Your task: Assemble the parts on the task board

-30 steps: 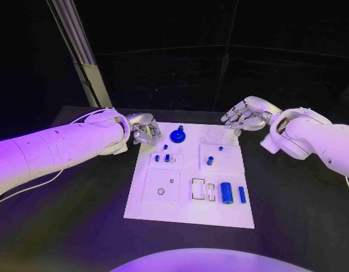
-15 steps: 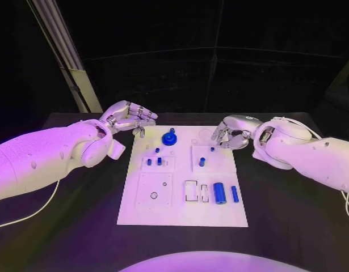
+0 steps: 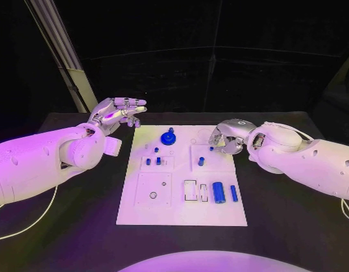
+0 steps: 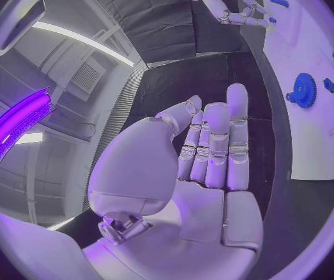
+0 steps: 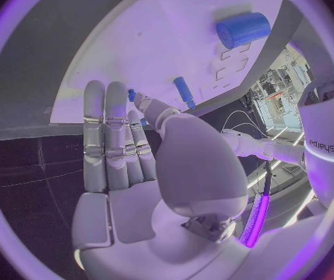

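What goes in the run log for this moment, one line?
left hand: open, raised off board | right hand: open, over task board far right edge | blue gear: untouched

Task board [image 3: 183, 209] sits mid-bench [image 3: 297, 226]. Gear [image 3: 168, 137] at board's far edge, small pegs [image 3: 153, 161] just nearer; big cylinder [image 3: 218, 192] w/ slim pin [image 3: 233, 193] to its right, near-right part. Left robot hand [image 3: 118, 111] beyond far-left corner; right robot hand [image 3: 226, 136] over far-right edge.

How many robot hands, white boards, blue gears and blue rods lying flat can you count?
Robot hands: 2, the left robot hand and the right robot hand
White board: 1
Blue gear: 1
Blue rods lying flat: 2, the thick rod and the thin rod
Total: 6
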Available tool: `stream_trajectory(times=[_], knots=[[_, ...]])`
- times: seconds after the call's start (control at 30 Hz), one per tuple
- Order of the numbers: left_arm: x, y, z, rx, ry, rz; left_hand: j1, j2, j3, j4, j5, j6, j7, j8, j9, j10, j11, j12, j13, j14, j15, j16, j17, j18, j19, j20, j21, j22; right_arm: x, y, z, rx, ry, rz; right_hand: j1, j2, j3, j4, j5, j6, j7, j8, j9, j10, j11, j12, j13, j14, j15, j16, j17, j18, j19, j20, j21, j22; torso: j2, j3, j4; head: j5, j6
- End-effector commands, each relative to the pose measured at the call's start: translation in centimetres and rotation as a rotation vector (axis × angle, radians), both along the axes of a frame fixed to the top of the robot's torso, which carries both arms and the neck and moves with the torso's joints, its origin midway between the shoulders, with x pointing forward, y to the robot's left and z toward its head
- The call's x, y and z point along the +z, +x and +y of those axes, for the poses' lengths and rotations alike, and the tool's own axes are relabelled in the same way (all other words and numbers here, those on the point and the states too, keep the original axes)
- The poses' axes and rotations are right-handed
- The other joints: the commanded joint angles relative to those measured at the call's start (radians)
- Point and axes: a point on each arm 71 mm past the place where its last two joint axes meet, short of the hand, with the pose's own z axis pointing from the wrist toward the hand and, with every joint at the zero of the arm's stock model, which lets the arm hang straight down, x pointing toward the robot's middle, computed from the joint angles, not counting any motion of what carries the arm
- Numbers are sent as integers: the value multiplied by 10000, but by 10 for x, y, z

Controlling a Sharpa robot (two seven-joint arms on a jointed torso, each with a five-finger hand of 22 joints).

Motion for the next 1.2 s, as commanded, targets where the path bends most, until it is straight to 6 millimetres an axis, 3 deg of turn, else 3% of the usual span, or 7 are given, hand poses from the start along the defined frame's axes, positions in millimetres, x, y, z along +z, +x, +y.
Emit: stream_trajectory(times=[0.03, 0.37, 0.73, 1.2], knots=[[3, -1, 0, 111, -634, -59, -10, 85, -50, -23, -2, -38, 32, 32, -13, -82, 3, 75, -10, -90, 19, -65, -62, 137, -72, 24, -83, -21, -1, 2, 1, -9, -385, -207, 19, -16, 130, -3, -105, -71, 7, 19, 17, -97, 7, -62, 5, 89, 52, 121, 101, 37, -95, 9, 127, 86, 1, -9, 3, -38, -15], [2, -3, -3, -36, -681, 49, 8, 115, -42, -35, 4, -57, 46, 39, -15, -127, 14, 103, -12, -140, 25, -115, -147, 137, -85, 28, -117, -41, -7, 3, 6, 44, -563, 36, 38, 56, 445, 32, -201, 36, -19, 45, 33, -53, -12, -9, 10, 65, 44, 542, 408, -77, 31, 22, 1001, 1117, -3, 4, -8, -61, -40], [1, -4, -4, -100, -638, 85, 34, 129, -37, -63, 10, -79, 61, 47, -16, -181, 28, 136, -15, -210, 34, -185, -272, 137, -100, 33, -151, -61, -15, 3, 11, 172, -734, 326, 53, 151, 776, 54, -220, 313, -69, 76, 57, 203, -78, 73, 18, 90, 8, 1149, 804, -309, 440, 3, 2362, 2859, -6, 4, -7, -49, -49], [1, -3, -3, -59, -599, 104, 36, 130, -36, -65, 10, -81, 62, 48, -16, -184, 29, 138, -15, -215, 34, -189, -280, 137, -101, 34, -153, -63, -21, 2, 16, 198, -1234, 381, 47, 270, 907, 63, -303, 769, -209, 124, 97, 691, -231, 148, 55, 150, -80, 2829, 2383, -572, 882, -55, 3805, 4774, -3, 0, -6, -89, -79]])
